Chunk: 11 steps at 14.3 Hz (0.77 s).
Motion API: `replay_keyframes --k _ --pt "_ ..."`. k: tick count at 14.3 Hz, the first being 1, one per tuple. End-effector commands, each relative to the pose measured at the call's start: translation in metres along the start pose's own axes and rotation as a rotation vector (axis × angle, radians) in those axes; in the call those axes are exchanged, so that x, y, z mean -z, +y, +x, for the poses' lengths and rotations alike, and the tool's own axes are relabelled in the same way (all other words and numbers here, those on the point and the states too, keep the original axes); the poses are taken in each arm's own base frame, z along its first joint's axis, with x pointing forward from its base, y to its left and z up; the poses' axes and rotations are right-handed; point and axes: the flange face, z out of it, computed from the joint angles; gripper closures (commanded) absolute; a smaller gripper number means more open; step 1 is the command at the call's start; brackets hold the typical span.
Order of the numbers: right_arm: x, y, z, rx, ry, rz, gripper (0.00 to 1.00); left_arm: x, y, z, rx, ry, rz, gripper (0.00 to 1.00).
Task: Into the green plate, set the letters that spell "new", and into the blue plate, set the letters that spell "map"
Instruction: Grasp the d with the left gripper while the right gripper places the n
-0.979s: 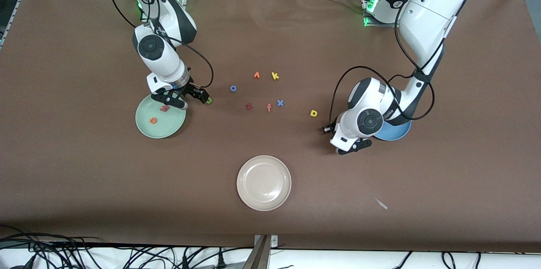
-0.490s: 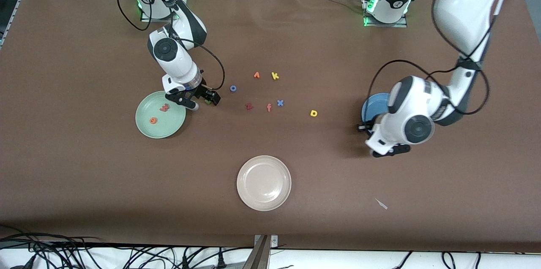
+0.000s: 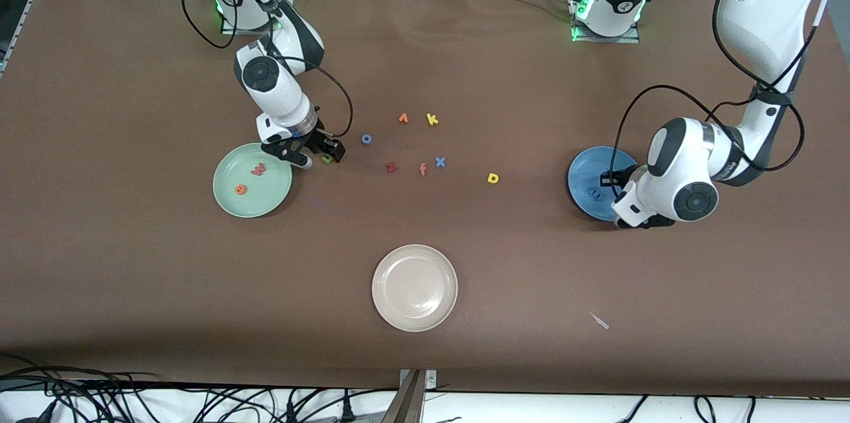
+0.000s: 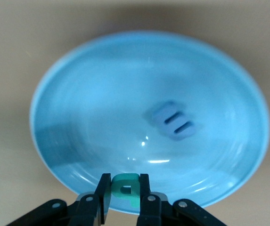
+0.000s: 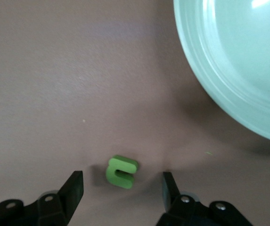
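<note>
My left gripper (image 4: pixel 125 194) is shut on the teal p (image 4: pixel 126 181) and hangs over the rim of the blue plate (image 4: pixel 102 94), which holds the blue m (image 4: pixel 174 123). In the front view that plate (image 3: pixel 584 174) lies at the left arm's end of the table. My right gripper (image 5: pixel 121 180) is open and low, its fingers on either side of the green n (image 5: pixel 122 172), apart from it. The n (image 3: pixel 327 159) lies on the table beside the green plate (image 3: pixel 265 200). That plate holds the salmon w (image 3: pixel 258 170) and the orange e (image 3: pixel 240 190). The yellow a (image 3: pixel 493 178) lies on the table.
Mid-table lie a blue o (image 3: pixel 366 139), an orange letter (image 3: pixel 403 118), a yellow k (image 3: pixel 432 119), a dark red z (image 3: pixel 391 167), an orange f (image 3: pixel 423 169) and a blue x (image 3: pixel 439 161). A beige plate (image 3: pixel 414 287) sits nearer the front camera.
The left arm has swung toward its own end of the table and now hangs over the blue plate. The right gripper moved off the green plate's edge to the n, its fingers narrowing.
</note>
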Motion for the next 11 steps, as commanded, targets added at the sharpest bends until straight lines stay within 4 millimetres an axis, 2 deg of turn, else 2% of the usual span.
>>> replay_keyframes --k 1,2,3,4,7,9,11 --pt "-0.003 0.002 -0.003 0.003 0.009 0.010 0.31 -0.001 0.002 -0.018 -0.034 0.008 0.022 0.47" --pt "-0.004 0.002 -0.003 0.004 0.007 0.008 0.34 0.002 0.004 -0.017 -0.040 0.013 0.024 0.00" --pt "-0.005 0.003 -0.003 0.006 0.006 0.007 0.35 0.004 0.011 -0.019 -0.058 0.012 0.027 0.00" --pt "-0.006 0.003 -0.003 0.007 0.004 0.006 0.39 0.014 0.027 -0.026 -0.084 0.022 0.023 0.00" --pt "-0.008 0.006 0.000 0.029 0.012 -0.002 0.41 0.056 0.074 -0.043 -0.147 0.081 0.009 0.00" --pt "-0.012 0.007 0.001 0.038 0.016 -0.001 0.41 0.083 0.117 -0.054 -0.122 0.100 -0.090 0.00" --pt "-0.016 0.008 0.001 0.041 0.020 0.008 0.49 0.091 0.165 -0.064 -0.154 0.129 -0.084 0.00"
